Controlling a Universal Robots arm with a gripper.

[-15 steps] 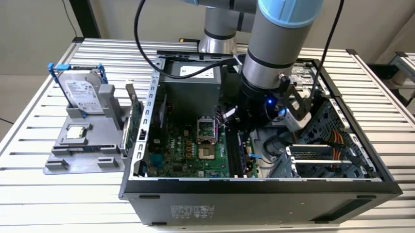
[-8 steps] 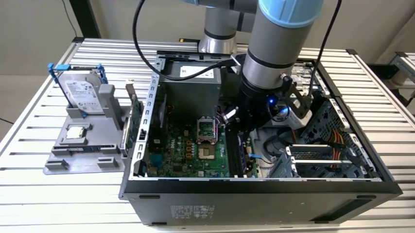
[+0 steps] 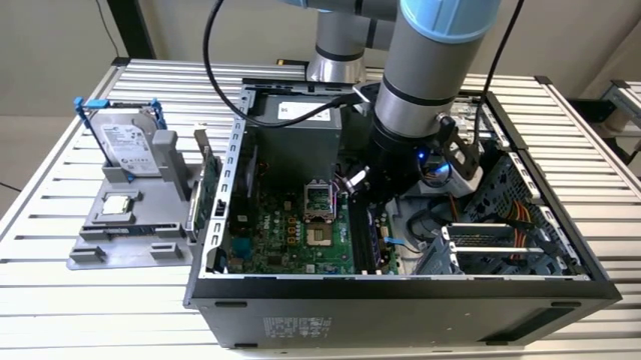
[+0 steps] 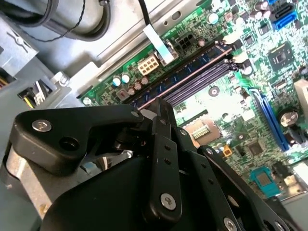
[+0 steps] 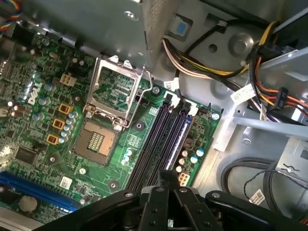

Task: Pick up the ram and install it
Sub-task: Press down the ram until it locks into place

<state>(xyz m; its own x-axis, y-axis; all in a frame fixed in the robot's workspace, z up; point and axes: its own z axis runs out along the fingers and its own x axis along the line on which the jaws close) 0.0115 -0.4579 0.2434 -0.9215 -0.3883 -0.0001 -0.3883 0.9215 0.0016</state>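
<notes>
The jaws look drawn together, black fingertips meeting with nothing visible between them, the gripper (image 5: 166,185) poised just above the dark memory slots (image 5: 161,139). The ram, a thin blue-green stick (image 4: 185,72), sits seated in the slot nearest the motherboard's edge, steel case wall (image 5: 231,125) close beside.

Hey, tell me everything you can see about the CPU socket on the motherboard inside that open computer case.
The CPU socket is a square seat on the green motherboard, beside the long black memory slots. Its silvery metal load frame is hinged up and open, exposing a bed of gold-coloured contacts with no chip seated. Nothing touches it. In the exterior view it sits about mid-board inside the open case.
</notes>
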